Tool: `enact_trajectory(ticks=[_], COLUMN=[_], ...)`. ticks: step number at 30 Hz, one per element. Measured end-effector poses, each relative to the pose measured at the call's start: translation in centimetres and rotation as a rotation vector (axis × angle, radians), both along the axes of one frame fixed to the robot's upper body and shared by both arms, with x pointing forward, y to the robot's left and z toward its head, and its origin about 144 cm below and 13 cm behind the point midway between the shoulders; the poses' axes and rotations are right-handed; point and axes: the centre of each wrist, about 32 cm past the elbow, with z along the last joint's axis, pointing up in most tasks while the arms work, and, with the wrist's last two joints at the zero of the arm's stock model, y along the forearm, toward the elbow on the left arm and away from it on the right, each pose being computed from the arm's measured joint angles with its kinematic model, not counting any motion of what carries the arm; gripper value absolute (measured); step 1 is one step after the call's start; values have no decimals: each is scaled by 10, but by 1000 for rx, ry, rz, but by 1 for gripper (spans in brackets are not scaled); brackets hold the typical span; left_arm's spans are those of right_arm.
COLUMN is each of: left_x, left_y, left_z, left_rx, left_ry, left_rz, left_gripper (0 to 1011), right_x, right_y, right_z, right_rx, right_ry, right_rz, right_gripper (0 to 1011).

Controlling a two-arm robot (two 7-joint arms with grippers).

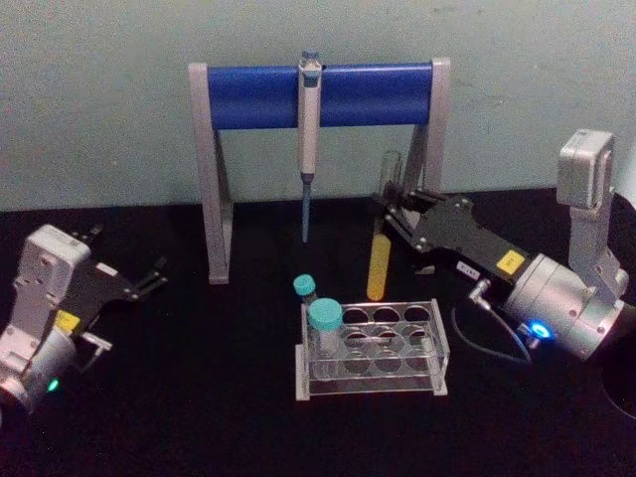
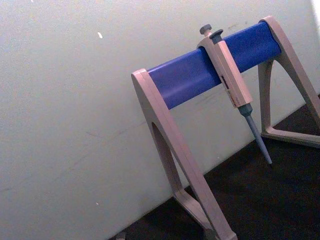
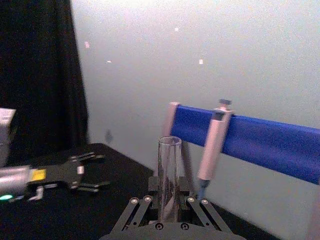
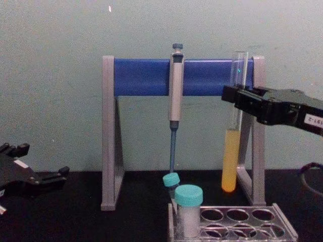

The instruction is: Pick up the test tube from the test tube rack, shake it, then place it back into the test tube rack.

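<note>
The right gripper (image 1: 388, 211) clamps the tall clear glass test tube (image 1: 379, 270) upright; the low clear plastic test tube rack (image 1: 437, 350) sits below and before it, the grey-and-blue pipette stand (image 1: 253, 96) just behind.

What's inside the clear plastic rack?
A short white vial with a teal cap stands in the rack's front-left hole; a second vial behind it, its base hidden. Other holes look empty. The tall glass tube of yellow liquid is outside, in the right gripper's jaws.
</note>
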Motion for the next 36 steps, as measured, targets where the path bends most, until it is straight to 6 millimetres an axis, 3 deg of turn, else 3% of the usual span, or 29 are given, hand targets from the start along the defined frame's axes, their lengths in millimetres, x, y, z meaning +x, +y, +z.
enact_trajectory(ticks=[17,36], left_x=[0,0], left_y=[0,0], left_z=[0,0], left_rx=[0,0], left_ry=[0,0], left_rz=[0,0], left_gripper=[1001,1001], right_x=[-17,-15], right_y=[1,6], right_z=[-14,-30], right_rx=[9,-17], right_ry=[40,47], right_rz=[106,91], right_gripper=[229,228])
